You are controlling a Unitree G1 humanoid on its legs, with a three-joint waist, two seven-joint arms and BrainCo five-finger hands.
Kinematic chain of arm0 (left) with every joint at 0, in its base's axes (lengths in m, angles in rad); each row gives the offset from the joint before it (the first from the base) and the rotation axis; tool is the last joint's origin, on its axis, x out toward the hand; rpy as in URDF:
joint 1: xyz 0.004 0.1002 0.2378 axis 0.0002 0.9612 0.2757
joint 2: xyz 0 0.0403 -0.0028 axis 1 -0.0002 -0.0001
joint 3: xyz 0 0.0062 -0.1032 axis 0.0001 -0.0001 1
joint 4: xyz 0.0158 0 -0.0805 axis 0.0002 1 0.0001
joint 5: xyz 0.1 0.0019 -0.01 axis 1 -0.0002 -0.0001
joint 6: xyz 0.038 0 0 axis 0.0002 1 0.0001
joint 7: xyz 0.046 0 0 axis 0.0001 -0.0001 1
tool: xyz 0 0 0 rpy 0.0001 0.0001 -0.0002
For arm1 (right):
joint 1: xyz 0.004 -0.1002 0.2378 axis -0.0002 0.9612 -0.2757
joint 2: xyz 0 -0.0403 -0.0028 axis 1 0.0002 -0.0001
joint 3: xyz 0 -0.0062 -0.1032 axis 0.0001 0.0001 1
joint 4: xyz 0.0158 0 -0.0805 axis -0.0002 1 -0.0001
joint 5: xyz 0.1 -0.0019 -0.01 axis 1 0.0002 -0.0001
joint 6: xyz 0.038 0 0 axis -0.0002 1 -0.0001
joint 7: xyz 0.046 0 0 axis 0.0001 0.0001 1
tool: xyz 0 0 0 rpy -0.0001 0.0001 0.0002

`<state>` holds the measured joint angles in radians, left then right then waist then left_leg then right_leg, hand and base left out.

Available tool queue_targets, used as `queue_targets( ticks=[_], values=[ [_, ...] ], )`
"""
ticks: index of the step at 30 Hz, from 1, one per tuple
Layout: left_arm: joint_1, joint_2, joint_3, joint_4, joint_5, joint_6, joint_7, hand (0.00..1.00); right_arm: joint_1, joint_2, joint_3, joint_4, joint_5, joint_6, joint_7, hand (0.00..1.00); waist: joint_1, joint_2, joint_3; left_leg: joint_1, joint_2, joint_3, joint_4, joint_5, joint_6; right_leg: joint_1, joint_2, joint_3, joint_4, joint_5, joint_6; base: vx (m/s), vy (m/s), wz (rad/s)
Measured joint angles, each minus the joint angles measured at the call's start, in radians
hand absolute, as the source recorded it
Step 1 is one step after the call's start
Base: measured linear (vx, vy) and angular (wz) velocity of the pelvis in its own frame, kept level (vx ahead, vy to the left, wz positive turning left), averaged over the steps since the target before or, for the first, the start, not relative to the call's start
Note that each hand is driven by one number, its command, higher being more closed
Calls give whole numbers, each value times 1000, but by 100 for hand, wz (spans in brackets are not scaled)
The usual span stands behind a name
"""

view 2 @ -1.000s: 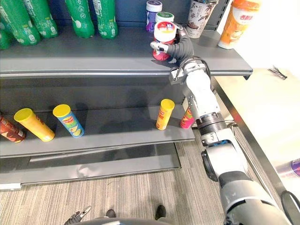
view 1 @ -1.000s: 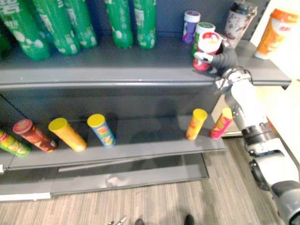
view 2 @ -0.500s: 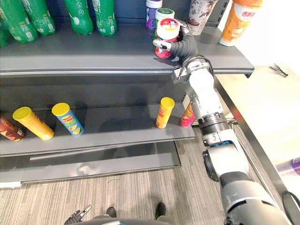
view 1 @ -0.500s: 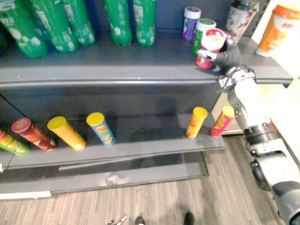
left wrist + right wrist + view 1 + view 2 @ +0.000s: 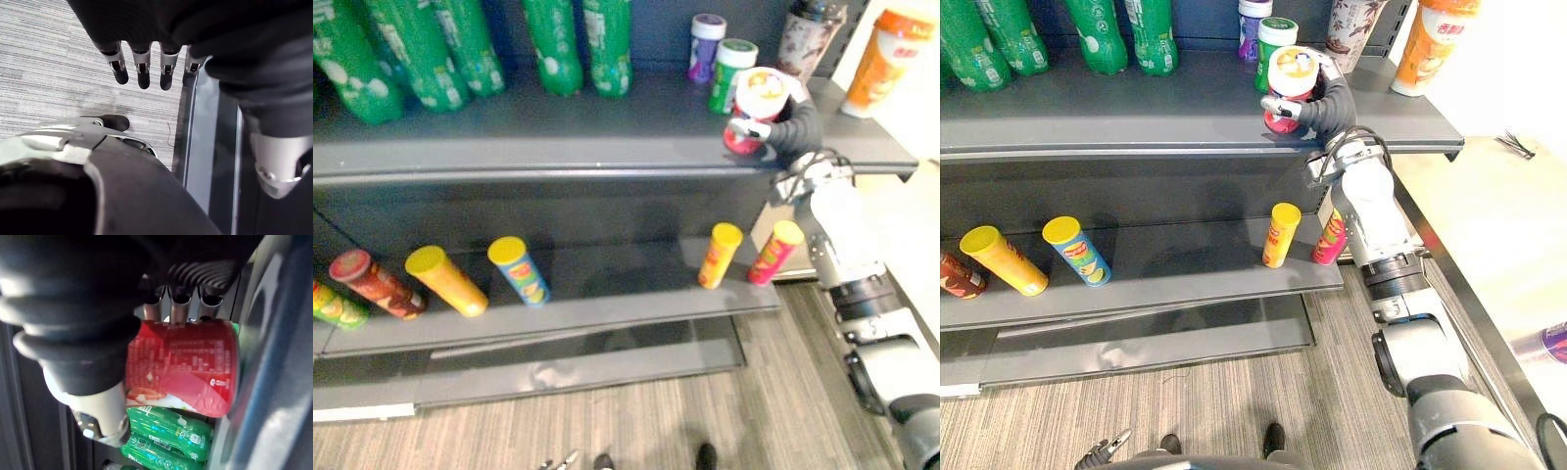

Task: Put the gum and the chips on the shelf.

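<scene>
Right hand [image 5: 1326, 100] has its fingers [image 5: 181, 297] and thumb wrapped round the red gum tub [image 5: 1289, 84]. The tub is tilted, white lid towards us, its base low over the top shelf [image 5: 1136, 108] and very near the front lip. We cannot tell whether the base touches the shelf. Left hand [image 5: 142, 68] hangs over the floor, its fingers straight and holding nothing.

Risks, as we judge them:
- Letting go at this tilt so close to the lip could send the tub rolling forward off the shelf. It wants to be upright and further in first.
- Pushing it inward may knock the green gum tub [image 5: 1274, 44] just behind it, which in turn could nudge the purple gum tub [image 5: 1253, 18].
- The patterned cup [image 5: 1350, 23] stands near the back of the hand, so a wide withdrawal to that side could clip it.
- The forearm passes in front of the pink chips can [image 5: 1330, 235] on the lower shelf [image 5: 1185, 257]. A drop of the arm could tip that can or the yellow chips can [image 5: 1279, 235] beside it.

Room: bare shelf runs from the red tub leftwards to the green bottles [image 5: 1097, 34], the widest clear stretch. The orange cup [image 5: 1430, 44] stands well apart at the right end. Chips cans, among them the blue chips can [image 5: 1075, 251], already stand on the lower shelf, and we cannot tell which is the task's own.
</scene>
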<state>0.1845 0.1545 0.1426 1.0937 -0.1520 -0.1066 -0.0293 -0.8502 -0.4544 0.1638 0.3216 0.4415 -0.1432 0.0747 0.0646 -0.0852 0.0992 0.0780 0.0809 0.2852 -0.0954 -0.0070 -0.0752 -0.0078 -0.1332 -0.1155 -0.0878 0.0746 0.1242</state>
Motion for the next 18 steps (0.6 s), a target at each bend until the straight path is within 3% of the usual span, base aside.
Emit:
queue_targets(
  ticks=[3,4,18],
  values=[
    [0,0,0,0,0,0,-2,0,2,0,0,1,0,0,-1,100,0,-1,-1,0,0,0,0,0,0,0,0,0,1,0,0,0,0,0],
    [0,0,0,0,0,0,-4,0,2,0,0,2,0,0,-1,0,0,-2,-1,1,0,0,0,0,0,0,0,0,1,0,0,0,0,0],
    [2,5,0,0,-2,-1,-6,0,-47,2,-28,137,-13,8,-44,0,4,-14,-9,0,-4,-17,0,4,4,2,-3,-12,2,0,0,0,0,2]
  ],
)
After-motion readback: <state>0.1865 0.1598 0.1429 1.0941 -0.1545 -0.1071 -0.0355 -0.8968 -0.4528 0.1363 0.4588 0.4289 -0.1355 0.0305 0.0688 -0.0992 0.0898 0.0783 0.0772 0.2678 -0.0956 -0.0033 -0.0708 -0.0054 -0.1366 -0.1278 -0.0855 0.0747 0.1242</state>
